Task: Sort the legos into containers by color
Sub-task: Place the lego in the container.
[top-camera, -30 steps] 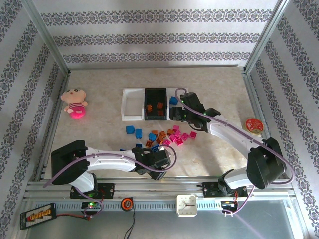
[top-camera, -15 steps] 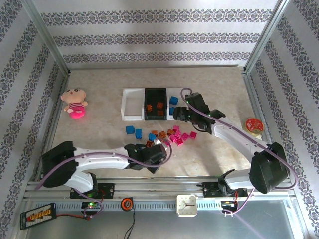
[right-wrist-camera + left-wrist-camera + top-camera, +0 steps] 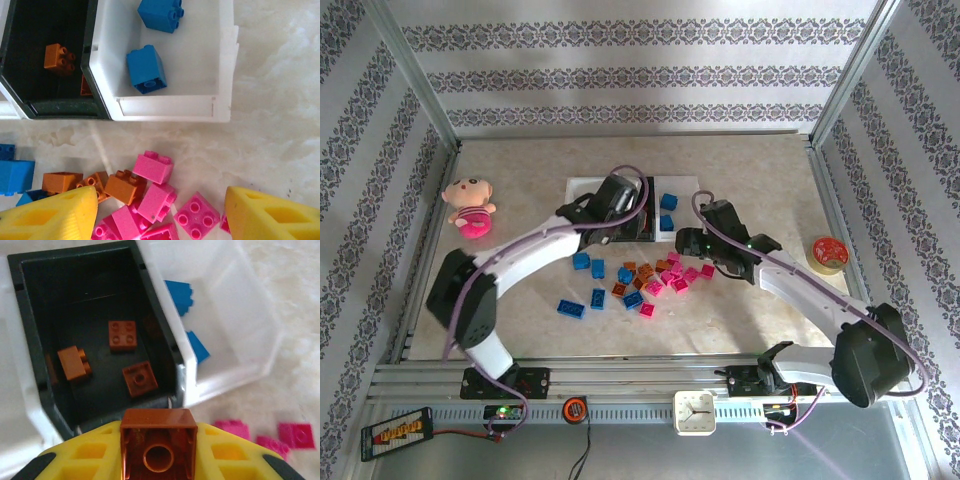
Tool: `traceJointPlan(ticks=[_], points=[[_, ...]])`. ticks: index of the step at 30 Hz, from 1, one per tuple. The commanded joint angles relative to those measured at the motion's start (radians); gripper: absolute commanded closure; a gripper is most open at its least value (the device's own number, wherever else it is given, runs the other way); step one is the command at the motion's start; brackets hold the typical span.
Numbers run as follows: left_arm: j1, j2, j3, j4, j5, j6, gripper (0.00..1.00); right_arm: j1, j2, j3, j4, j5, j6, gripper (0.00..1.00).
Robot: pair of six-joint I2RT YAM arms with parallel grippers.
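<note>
The left claw point(image 3: 158, 457) pinches a small, hard orange-brown plastic brick point(image 3: 158, 426), likely light and slippery, by its flat sides; the right claw point(image 3: 160, 215) stands apart.

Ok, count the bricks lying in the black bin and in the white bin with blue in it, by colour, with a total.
Orange bricks: 3, all in the black bin
Blue bricks: 2, both in the white bin
Pink bricks: 0 in these bins; they lie on the table
Total: 5
Not counted: the orange brick held in the left gripper.
</note>
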Motion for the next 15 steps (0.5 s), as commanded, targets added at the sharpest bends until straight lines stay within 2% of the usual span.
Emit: traceJointPlan(ticks=[1,9,15], points=[[0.041,0.116,0.108,0.006,0.029,0.023,0.75,-0.011,-0.058,-0.030,-0.027,0.003,0.022,0.32],[0.083,0.352,0.387,-0.097,0.025,0.022,0.65,-0.011,-0.146,-0.113,-0.070,-0.067,-0.013,0.31],[0.095,0.378,0.446,-0.110,0.056,0.005,0.38,-0.008,-0.164,-0.169,-0.073,-0.140,-0.035,0.31]])
